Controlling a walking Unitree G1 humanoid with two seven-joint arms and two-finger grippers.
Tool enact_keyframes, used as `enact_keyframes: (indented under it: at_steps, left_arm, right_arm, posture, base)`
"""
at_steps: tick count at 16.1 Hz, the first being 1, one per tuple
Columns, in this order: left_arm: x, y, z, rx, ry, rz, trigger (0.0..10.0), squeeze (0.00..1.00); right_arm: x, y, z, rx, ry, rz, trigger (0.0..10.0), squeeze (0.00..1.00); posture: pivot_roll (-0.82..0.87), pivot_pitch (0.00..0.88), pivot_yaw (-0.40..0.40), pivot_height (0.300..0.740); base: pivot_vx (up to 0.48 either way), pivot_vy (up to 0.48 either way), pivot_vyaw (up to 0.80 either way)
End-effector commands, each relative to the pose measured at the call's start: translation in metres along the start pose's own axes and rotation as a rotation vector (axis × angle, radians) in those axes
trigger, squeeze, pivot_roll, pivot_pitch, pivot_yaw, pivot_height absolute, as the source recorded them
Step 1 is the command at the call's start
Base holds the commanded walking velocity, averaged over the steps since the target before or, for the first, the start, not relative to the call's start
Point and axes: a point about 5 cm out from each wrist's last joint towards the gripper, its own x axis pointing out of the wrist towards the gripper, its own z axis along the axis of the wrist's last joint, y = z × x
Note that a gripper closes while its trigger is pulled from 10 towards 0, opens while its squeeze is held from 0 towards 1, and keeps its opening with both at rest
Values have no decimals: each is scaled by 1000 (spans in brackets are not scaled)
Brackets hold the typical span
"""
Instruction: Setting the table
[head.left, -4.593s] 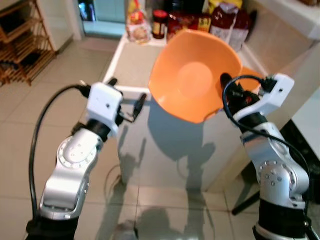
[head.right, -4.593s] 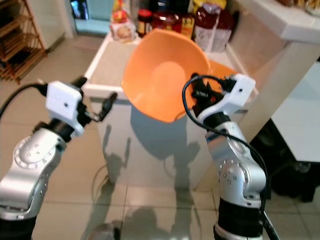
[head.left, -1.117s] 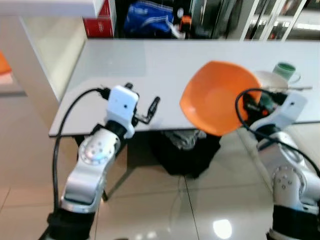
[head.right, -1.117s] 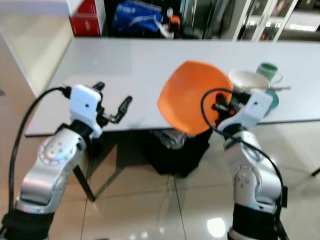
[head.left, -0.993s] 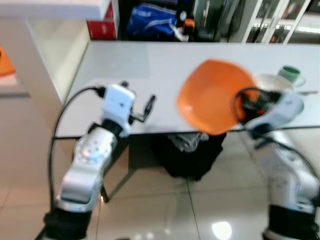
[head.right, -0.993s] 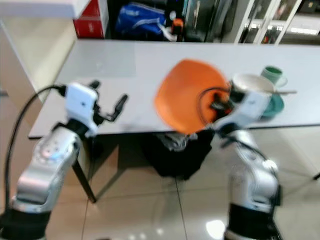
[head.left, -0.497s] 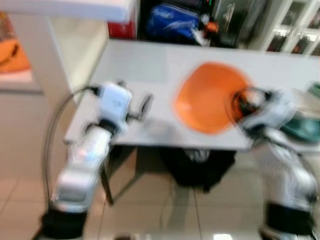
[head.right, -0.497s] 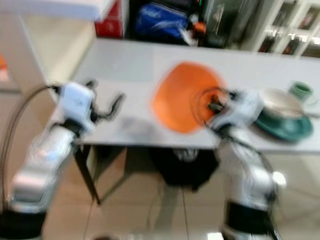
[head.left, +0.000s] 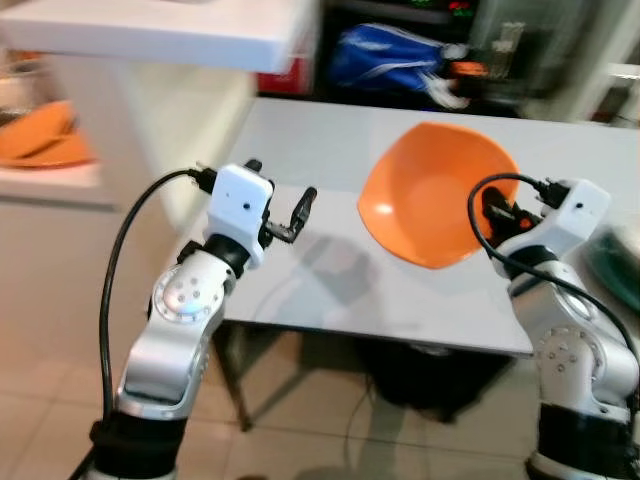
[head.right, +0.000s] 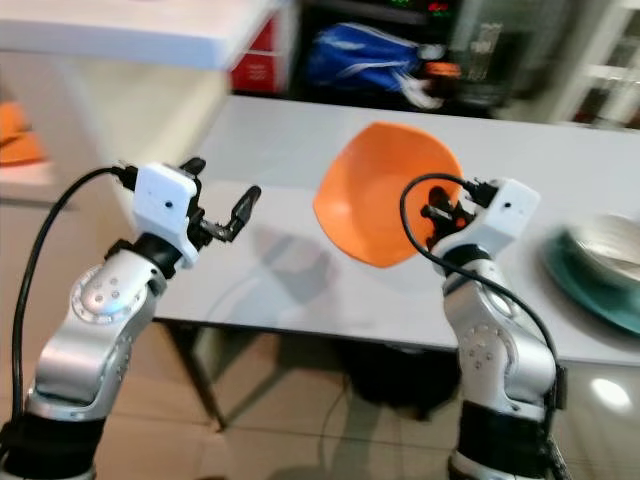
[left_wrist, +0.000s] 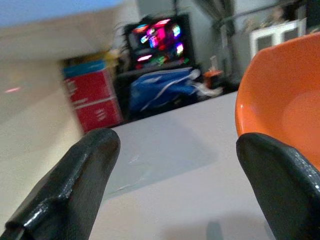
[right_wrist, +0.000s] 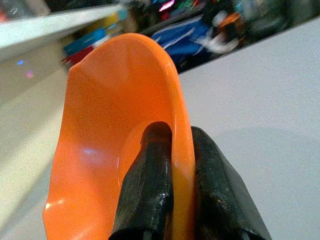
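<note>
An orange bowl (head.left: 432, 205) hangs tilted above the grey table (head.left: 330, 285), its hollow facing me. My right gripper (head.left: 493, 214) is shut on the bowl's right rim. In the right wrist view one black finger (right_wrist: 149, 190) lies inside the rim and the other outside. My left gripper (head.left: 279, 187) is open and holds nothing, hovering over the table's near left part, left of the bowl. The left wrist view has its wide-apart fingers (left_wrist: 75, 185) framing the tabletop, and the bowl (left_wrist: 285, 105) is off to one side.
A teal plate carrying a white bowl (head.right: 600, 262) sits at the table's right end. A white counter with an orange dish (head.left: 40, 148) stands to the left. Behind the table lie a blue bag (head.left: 390, 55) and red boxes (head.right: 255, 55).
The camera has swung left, so the teal plate slid to the right edge of view. The bowl remains in my right gripper above the table. My left gripper is still open.
</note>
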Motion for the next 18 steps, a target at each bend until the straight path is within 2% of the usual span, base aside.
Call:
enact_keyframes:
  at_steps: [1,3,6,8,10,11,16,18]
  left_arm:
    - [3,-1,1,-4,-3,-26,10000,0]
    - [4,-3,1,-3,-4,-44,10000,0]
    - [3,-10,-2,11,9,-98,10000,0]
    - [-2,-16,-8,5,31,-151,10000,0]
    - [-7,-22,-11,-18,49,-216,10000,0]
    - [-8,-26,-13,-20,61,-251,10000,0]
    - [-10,-30,-14,-17,75,-301,10000,0]
    - [-10,-30,-14,-21,79,-305,10000,0]
  right_arm:
    - [-3,1,10,-4,-52,-5,10000,0]
    - [-4,-4,11,-2,-55,-34,10000,0]
    - [-3,-11,6,-4,-19,-79,10000,0]
    - [2,-18,-3,14,54,-135,10000,0]
    - [10,-32,-16,26,200,-234,10000,0]
    - [17,-37,-18,48,234,-246,10000,0]
    - [44,-41,-21,101,328,-248,10000,0]
    - [54,-44,-17,139,321,-258,10000,0]
  posture:
    - [34,0,-18,740]
    - [32,0,-14,740]
    - [36,0,-16,740]
    - [45,0,-20,740]
    - [51,0,-26,740]
    - [55,0,-28,740]
    - [61,0,-31,740]
    - [60,0,-29,740]
  base:
    - [450,0,0]
    - [450,0,0]
    - [0,0,0]
    - [0,0,0]
    - [0,0,0]
    - [0,0,0]
    - [0,0,0]
    - [0,0,0]
